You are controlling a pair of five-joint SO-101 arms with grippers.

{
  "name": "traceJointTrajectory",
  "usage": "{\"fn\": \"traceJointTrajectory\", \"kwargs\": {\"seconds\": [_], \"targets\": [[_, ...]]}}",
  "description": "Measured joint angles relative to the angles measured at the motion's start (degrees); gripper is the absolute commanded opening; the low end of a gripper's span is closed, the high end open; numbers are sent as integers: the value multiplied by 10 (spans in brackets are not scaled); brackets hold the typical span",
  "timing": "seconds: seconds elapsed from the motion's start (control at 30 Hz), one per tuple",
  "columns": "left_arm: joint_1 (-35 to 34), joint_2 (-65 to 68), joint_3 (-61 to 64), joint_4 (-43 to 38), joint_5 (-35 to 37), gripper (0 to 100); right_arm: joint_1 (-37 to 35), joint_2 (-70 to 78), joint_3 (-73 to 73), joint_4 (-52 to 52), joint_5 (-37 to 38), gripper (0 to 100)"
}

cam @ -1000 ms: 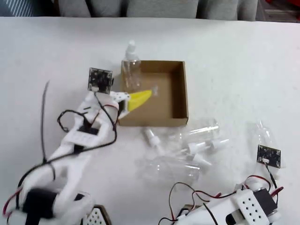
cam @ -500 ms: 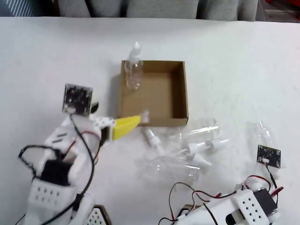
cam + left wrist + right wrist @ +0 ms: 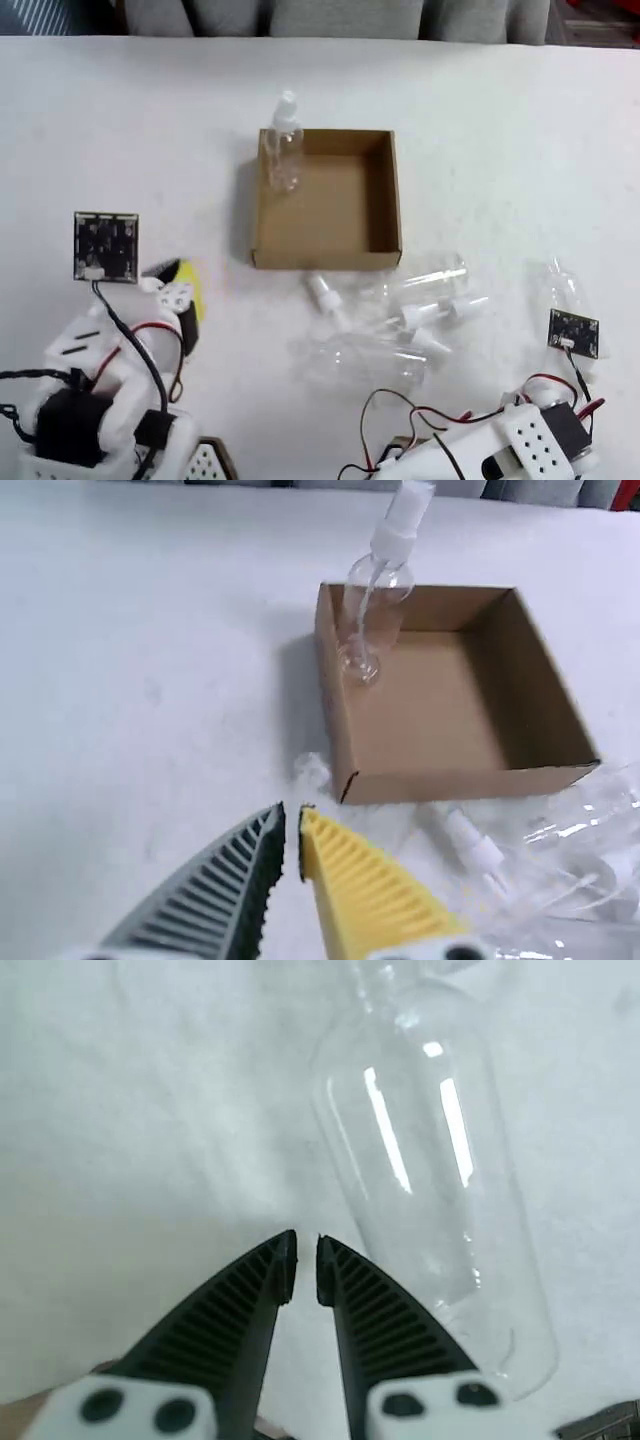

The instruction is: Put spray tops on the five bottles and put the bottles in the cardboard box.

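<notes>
The cardboard box [image 3: 383,196] sits open at the table's middle. One clear bottle with a white spray top [image 3: 283,145] stands upright in its far left corner, also seen in the left wrist view as the bottle [image 3: 374,605] inside the box [image 3: 530,670]. Several clear bottles [image 3: 365,362] and loose spray tops [image 3: 325,293] lie in a heap in front of the box. Another clear bottle [image 3: 563,288] lies at the right. My left gripper [image 3: 291,821] is shut on a small pale cap-like piece, well short of the box. My right gripper [image 3: 305,1251] is shut on nothing, beside the lying bottle [image 3: 440,1180].
A small pale cap-like piece [image 3: 309,769] is at my left gripper's fingertips. Wires [image 3: 400,420] trail from the right arm along the front edge. Bare white tabletop [image 3: 120,120] stretches left of and behind the box.
My left arm has drawn back from over the box to the near left of the table, leaving the topped bottle standing in the box. The right arm has stayed put.
</notes>
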State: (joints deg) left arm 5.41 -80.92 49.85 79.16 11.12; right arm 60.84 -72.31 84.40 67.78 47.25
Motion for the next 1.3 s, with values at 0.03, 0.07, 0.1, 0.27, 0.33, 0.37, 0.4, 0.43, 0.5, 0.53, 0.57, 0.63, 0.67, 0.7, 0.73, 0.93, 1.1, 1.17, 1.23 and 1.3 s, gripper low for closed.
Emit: {"fn": "traceJointTrajectory", "kwargs": {"seconds": [0.03, 0.07, 0.1, 0.27, 0.33, 0.37, 0.4, 0.43, 0.5, 0.53, 0.57, 0.63, 0.67, 0.7, 0.73, 0.93, 1.1, 1.17, 1.23, 1.3], "targets": [[-15, 0, 10, 6, 1, 23, 0, 0, 0, 0, 0, 17], [-27, 0, 25, 6, 1, 23, 0, 0, 0, 0, 0, 17], [-40, 0, 43, 5, 1, 23, 0, 0, 0, 0, 0, 17], [-132, 10, 159, -78, 1, 23, -20, 0, 0, 0, -1, 17], [-157, 11, 209, -123, 2, 23, -47, 0, 0, 0, -1, 16], [-166, 11, 230, -142, 2, 23, -63, 0, -1, 1, -1, 16], [-171, 11, 250, -158, 2, 23, -78, 0, -7, 3, -4, 17], [-177, 11, 264, -170, 2, 23, -92, 0, -19, 3, -14, 17], [-185, 11, 272, -181, 2, 23, -112, 0, -59, 17, -40, 17], [-187, 11, 274, -184, 2, 23, -121, 0, -87, 32, -51, 17], [-188, 11, 274, -185, 2, 23, -135, 0, -118, 51, -57, 17], [-188, 20, 274, -191, 2, 23, -171, 0, -183, 98, -64, 17], [-189, 40, 274, -193, 2, 23, -190, 0, -215, 121, -66, 17], [-191, 70, 271, -193, 2, 23, -213, 1, -245, 143, -68, 17], [-192, 93, 265, -193, 2, 23, -236, 8, -274, 162, -69, 17], [-197, 254, 236, -257, 2, 24, -403, 129, -415, 243, -69, 19], [-256, 357, 209, -333, 2, 24, -578, 289, -484, 299, -53, 69], [-273, 396, 183, -336, 2, 24, -658, 352, -484, 301, -31, 108], [-278, 441, 161, -337, 2, 24, -735, 409, -485, 301, -23, 128], [-281, 492, 134, -337, 2, 24, -804, 441, -485, 301, -20, 131]]}}
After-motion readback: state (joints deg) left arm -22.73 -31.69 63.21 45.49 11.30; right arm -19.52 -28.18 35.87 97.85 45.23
